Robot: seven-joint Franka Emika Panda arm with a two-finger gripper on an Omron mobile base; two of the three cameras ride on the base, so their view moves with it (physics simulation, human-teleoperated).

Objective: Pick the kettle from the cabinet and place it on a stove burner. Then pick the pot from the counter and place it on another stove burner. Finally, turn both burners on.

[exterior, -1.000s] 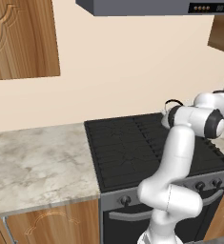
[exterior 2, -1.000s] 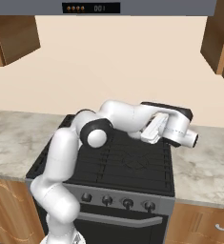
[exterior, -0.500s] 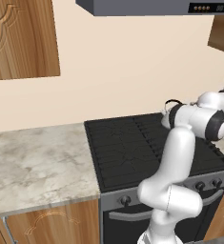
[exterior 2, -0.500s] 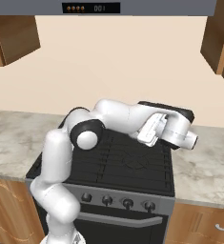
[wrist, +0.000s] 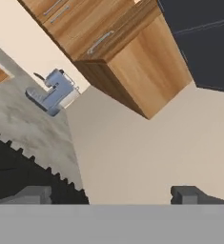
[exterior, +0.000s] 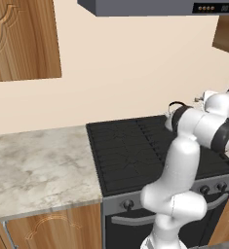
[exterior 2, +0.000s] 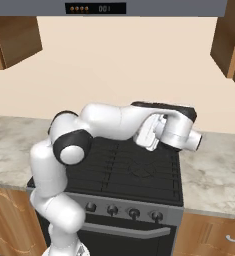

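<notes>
My gripper (wrist: 112, 195) is open, its two dark fingertips (wrist: 35, 194) far apart with nothing between them. The white arm (exterior 2: 114, 122) reaches across the back of the black stove (exterior 2: 129, 172) to its right side, hand pointing left. Behind the arm's elbow, at the stove's back right, a thin black arched handle of the kettle (exterior: 176, 104) peeks out; its body is hidden. The ridged burners (exterior: 125, 151) are bare where they show. The pot is out of view. The marbled counter (exterior: 38, 165) runs left of the stove and also right of it (exterior 2: 214, 175).
A row of round knobs (exterior 2: 134, 213) lines the stove front. A range hood (exterior 2: 139, 7) hangs above. The rolled hand view shows a blue-grey appliance (wrist: 54, 93) on the counter and wooden fronts with silver bar handles (wrist: 123, 52). Carved wooden doors (exterior: 21, 39) hang upper left.
The arm's elbow has sunk a little toward the left in the right base view, while the hand stays over the stove's right side. The gripper stays open.
</notes>
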